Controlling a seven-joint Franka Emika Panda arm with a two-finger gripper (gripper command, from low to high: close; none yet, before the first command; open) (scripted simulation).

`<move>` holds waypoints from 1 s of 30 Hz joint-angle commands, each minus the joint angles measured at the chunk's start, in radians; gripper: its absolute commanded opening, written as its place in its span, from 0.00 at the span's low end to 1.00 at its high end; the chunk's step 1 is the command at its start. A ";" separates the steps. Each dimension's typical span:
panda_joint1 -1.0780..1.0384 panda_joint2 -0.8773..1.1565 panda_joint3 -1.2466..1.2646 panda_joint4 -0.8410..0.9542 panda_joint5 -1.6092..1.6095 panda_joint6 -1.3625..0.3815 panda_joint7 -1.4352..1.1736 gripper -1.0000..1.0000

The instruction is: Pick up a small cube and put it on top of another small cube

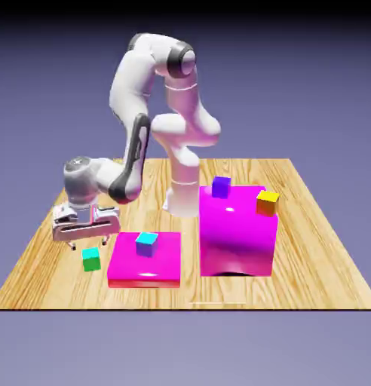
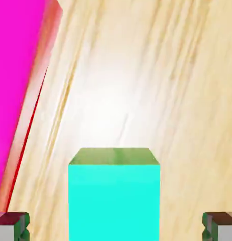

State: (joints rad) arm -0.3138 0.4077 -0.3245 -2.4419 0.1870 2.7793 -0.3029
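The small green cube (image 1: 91, 259) rests on the wooden table at the exterior view's left. My gripper (image 1: 89, 242) hangs just above it, open. In the hand view the same cube (image 2: 114, 197) fills the lower middle between the two wide-apart fingertips (image 2: 12, 226), and its near face looks turquoise in the light. Neither finger touches it. The other small cube, cyan (image 1: 146, 243), sits on top of a low magenta block (image 1: 143, 264) just to the right of the green one.
A tall magenta block (image 1: 237, 230) stands further right and carries a purple cube (image 1: 221, 187) and an orange cube (image 1: 267, 201). The low magenta block's side (image 2: 19, 84) lines the hand view's left edge, close to the gripper.
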 commanded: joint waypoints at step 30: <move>0.411 -0.544 -0.090 -0.265 -0.350 -0.266 0.615 0.00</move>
State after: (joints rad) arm 0.0972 -0.1362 -0.4147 -2.7072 -0.1612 2.5132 0.3108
